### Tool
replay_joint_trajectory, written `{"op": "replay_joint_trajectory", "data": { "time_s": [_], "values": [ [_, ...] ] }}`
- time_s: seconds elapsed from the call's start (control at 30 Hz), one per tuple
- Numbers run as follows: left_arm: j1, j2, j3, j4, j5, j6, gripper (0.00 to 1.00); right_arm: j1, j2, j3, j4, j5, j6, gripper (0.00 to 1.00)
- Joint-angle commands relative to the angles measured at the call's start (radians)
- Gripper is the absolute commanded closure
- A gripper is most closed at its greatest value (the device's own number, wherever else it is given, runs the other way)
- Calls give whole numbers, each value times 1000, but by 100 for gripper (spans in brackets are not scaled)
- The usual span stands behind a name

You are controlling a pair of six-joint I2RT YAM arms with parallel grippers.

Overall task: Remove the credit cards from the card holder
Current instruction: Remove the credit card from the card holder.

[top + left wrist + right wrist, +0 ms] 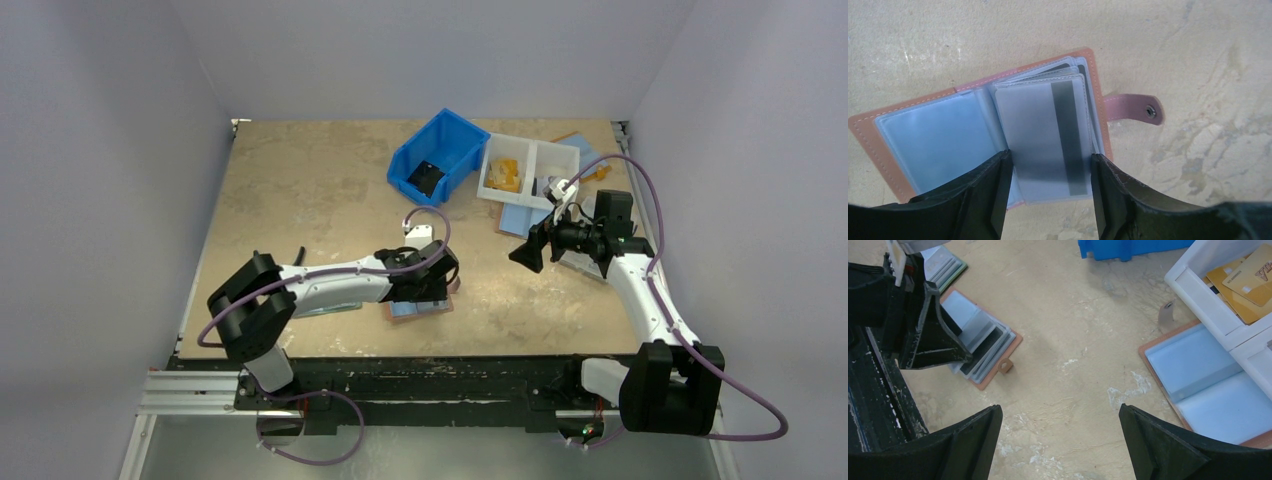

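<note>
The card holder lies open on the table, salmon-brown leather with a snap tab and light-blue lining. Its right half holds a stack of clear sleeves. The top sleeve shows a grey card with a dark stripe. My left gripper is over the holder with both fingertips against the side edges of that top card in its sleeve. My right gripper is open and empty above bare table, to the right of the holder. In the right wrist view it looks toward the left gripper's fingers.
A blue bin and a white divided tray with gold cards stand at the back. A larger blue-lined, brown-edged folder lies partly under the tray. Another card holder, green-edged, lies left of the holder.
</note>
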Motion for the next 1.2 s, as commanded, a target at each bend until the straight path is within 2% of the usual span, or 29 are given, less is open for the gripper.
{"op": "replay_joint_trajectory", "data": {
  "time_s": [0.0, 0.27, 0.53, 0.83, 1.17],
  "values": [
    [25, -110, -78, 146, 60, 42, 46, 6, -22, 28, 3, 8, -16, 1],
    [124, -226, -285, 403, 277, 60, 46, 6, -18, 28, 1, 5, -18, 1],
    [147, -268, -297, 410, 297, 102, 46, 6, -13, 28, 0, 3, -20, 1],
    [60, -175, -91, 163, 117, 181, 38, 6, -6, 28, -1, 3, -21, 1],
    [13, -16, 61, -26, -13, 109, 35, 6, -3, 29, -1, 7, -23, 1]
  ]
}}
